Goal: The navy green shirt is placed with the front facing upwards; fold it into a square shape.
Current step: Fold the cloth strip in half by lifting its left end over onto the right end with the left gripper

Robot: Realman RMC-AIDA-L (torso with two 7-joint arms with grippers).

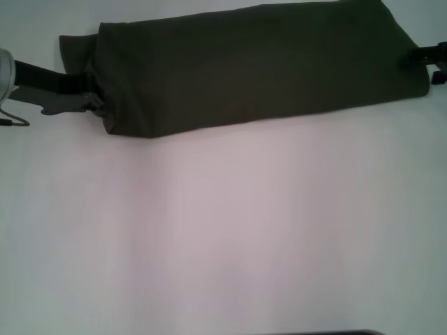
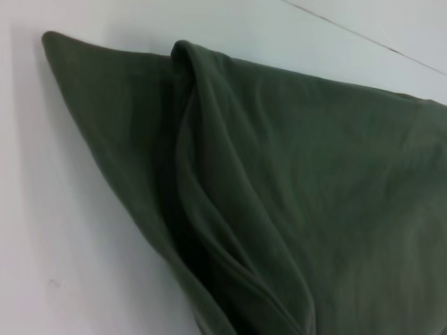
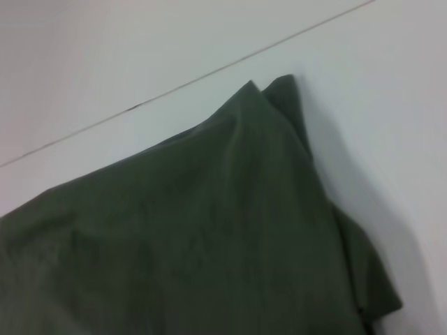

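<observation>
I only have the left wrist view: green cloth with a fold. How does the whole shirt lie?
Observer: The shirt is folded into a long band across the far side of the table.
Operator: Where are the grippers?
Observer: The left gripper is at the band's left end, the right gripper at its right end.
Operator: Any lettering showing?
Observer: None; only plain green cloth faces up.

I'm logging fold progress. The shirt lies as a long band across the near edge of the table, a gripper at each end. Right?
Not quite. In the head view the navy green shirt lies across the far side of the table, not the near edge. The left gripper and right gripper are indeed at its ends.
</observation>
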